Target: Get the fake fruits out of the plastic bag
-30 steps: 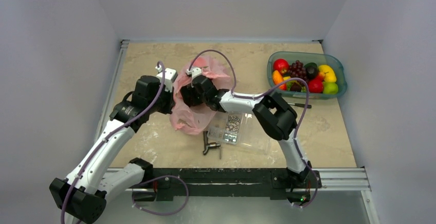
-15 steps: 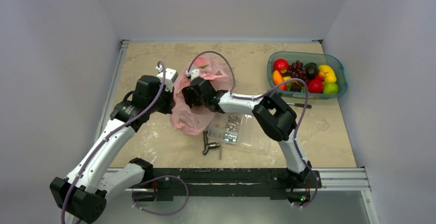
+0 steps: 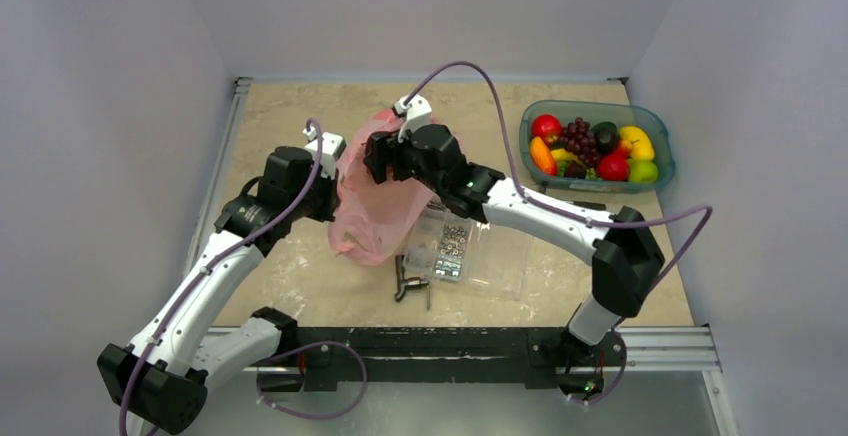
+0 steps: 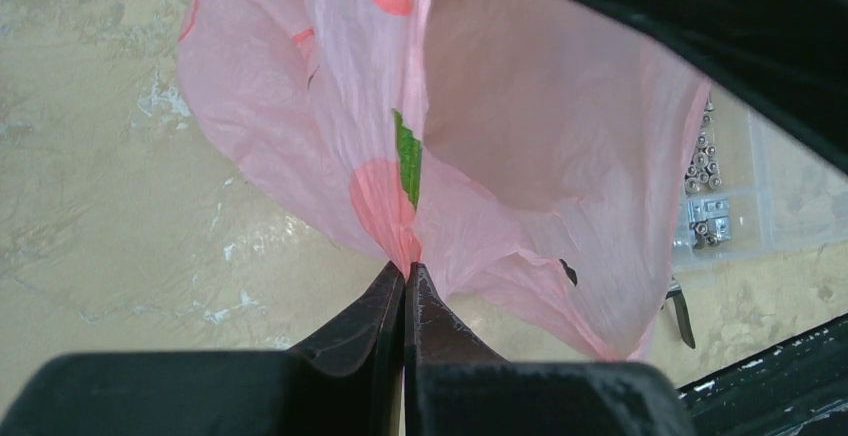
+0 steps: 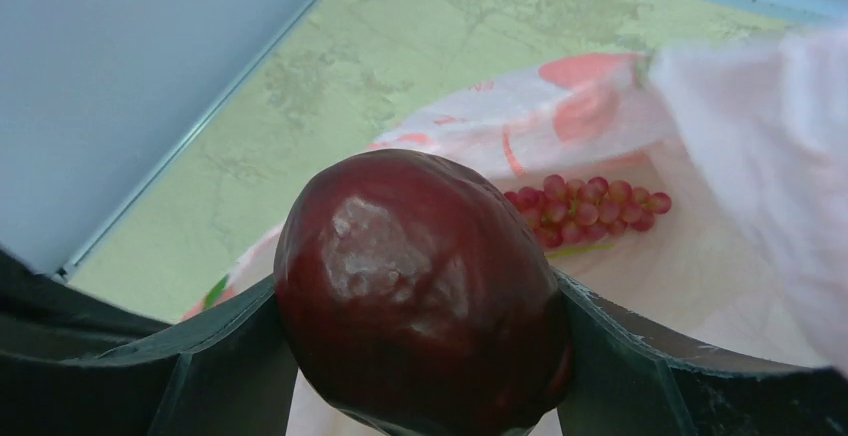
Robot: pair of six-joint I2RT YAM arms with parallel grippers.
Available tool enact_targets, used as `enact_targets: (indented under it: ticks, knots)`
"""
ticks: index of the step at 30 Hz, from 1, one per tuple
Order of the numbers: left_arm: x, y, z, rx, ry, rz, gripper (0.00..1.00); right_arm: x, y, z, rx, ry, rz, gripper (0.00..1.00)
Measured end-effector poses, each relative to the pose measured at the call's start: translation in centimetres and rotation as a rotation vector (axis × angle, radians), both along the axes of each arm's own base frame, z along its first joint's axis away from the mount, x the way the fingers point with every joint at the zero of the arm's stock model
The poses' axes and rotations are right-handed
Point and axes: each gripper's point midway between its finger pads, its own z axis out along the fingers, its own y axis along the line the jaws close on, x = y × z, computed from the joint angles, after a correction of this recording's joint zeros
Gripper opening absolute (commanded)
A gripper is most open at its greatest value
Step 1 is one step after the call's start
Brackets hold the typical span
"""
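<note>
While the left gripper (image 4: 405, 284) pinches the plastic bag (image 4: 530, 126), the right gripper (image 5: 418, 356) clamps a probable apple (image 5: 410, 256).

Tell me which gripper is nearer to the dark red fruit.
Right. The right gripper is clamped on the dark red fruit, holding it over the plastic bag. The left gripper is apart from it, shut on the bag's edge.

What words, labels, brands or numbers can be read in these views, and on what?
None can be read.
The plastic bag carries only pink shapes and a green leaf, no lettering.
The clear screw box and the fruit tub show no legible label.
</note>
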Motion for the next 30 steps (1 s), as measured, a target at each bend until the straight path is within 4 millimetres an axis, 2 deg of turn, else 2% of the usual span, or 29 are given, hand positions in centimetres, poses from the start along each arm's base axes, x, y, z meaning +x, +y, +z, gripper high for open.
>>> enact_targets:
  ticks: [8,13,17,21,24,30]
  knots:
    - [0.2,0.3,-0.2,0.015,0.003,0.014,0.0,-0.6,-4.0,6.7,0.062,-0.118,-0.07,0.0]
    - [0.3,0.4,-0.3,0.019,0.003,0.019,0.0,-0.1,-9.6,10.6,0.112,-0.196,-0.178,0.0]
    - [0.3,0.4,-0.4,0.023,0.008,0.022,0.0,0.4,-14.9,12.6,0.157,-0.254,-0.288,0.0]
    - [0.4,0.4,-0.5,0.026,0.011,0.023,0.0,1.0,-20.6,13.3,0.175,-0.3,-0.436,0.0]
    - [0.4,0.4,-0.6,0.027,0.013,0.023,0.0,2.0,-24.9,12.8,0.163,-0.312,-0.567,0.0]
    - [0.4,0.4,-0.8,0.03,0.02,0.023,0.0,4.9,-34.4,8.6,0.087,-0.239,-0.892,0.0]
